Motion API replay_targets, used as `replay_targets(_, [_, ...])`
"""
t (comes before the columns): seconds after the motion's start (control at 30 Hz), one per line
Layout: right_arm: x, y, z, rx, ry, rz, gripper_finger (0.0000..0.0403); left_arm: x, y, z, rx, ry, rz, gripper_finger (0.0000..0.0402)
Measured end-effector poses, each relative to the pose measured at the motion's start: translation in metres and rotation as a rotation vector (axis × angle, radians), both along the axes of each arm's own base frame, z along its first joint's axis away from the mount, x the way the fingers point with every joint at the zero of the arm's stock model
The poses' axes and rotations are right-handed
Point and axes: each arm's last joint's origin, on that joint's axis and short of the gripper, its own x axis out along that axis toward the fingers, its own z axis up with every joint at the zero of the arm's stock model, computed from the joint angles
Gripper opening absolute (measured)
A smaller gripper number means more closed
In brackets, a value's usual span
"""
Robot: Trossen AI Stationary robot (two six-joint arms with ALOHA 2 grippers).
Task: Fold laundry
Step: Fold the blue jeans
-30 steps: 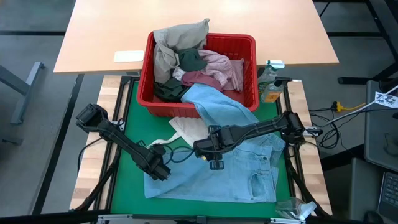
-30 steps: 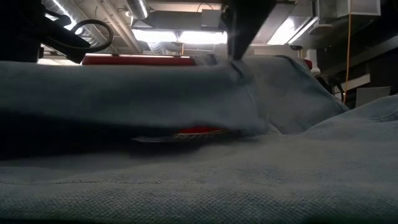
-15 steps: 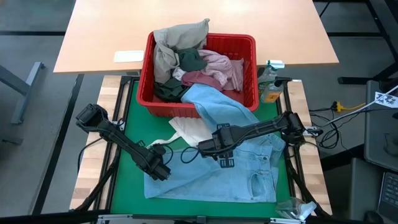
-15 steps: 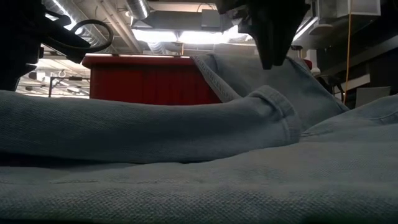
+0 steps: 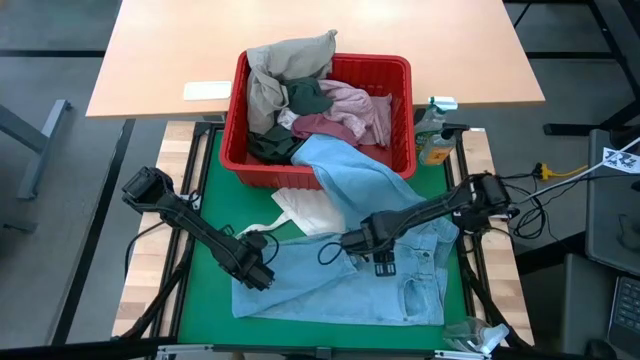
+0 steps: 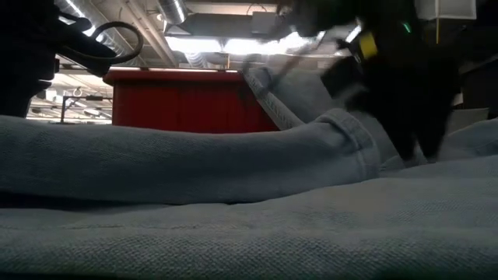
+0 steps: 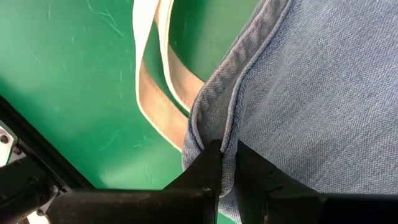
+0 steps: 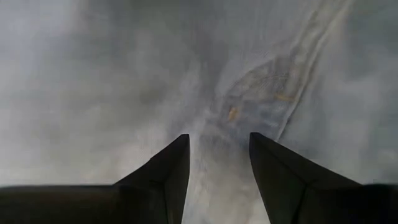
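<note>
Green matting (image 5: pixel 205 180) holds the light blue jeans (image 5: pixel 330 285) partly spread for folding, one leg still up over the red basket's rim, with the left gripper (image 7: pixel 227 163) pinching their hem to keep them still while the right gripper (image 8: pixel 217 163), open and empty, hangs over their middle.

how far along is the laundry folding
Early. Done: the light blue jeans and a cream tote bag are out, partly spread on the green mat, not yet folded. In hand: the left gripper pinches their hem; the right gripper hangs open over the denim. Left: the other garments fill the red basket.
</note>
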Motion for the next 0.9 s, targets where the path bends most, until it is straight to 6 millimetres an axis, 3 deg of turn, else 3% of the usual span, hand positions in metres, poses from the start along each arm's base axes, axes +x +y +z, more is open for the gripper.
replay_targets(0.1, [-0.014, -0.005, -0.030, -0.023, 0.001, -0.041, 0.0166, 0.000, 0.000, 0.000, 0.005, -0.007, -0.002, 0.0030])
replay_targets(0.27, [-0.023, -0.013, -0.050, 0.016, -0.025, -0.141, 0.0166, 0.001, 0.000, 0.000, -0.001, -0.005, -0.001, 0.0030])
replay_targets(0.47, [-0.015, -0.014, -0.016, -0.056, -0.107, -0.137, 0.0166, 0.000, -0.001, 0.000, -0.042, 0.022, 0.009, 0.0030])
replay_targets(0.6, [-0.020, -0.008, 0.025, -0.037, -0.202, -0.116, 0.0166, -0.002, -0.003, 0.000, -0.045, 0.020, 0.030, 0.0030])
replay_targets(0.8, [-0.038, 0.017, 0.054, 0.026, -0.305, -0.102, 0.0166, -0.002, -0.004, 0.000, -0.049, 0.019, 0.034, 0.0030])
replay_targets(0.9, [-0.038, 0.031, 0.054, 0.025, -0.372, -0.084, 0.0166, -0.002, -0.004, 0.000, -0.049, 0.018, 0.034, 0.0030])
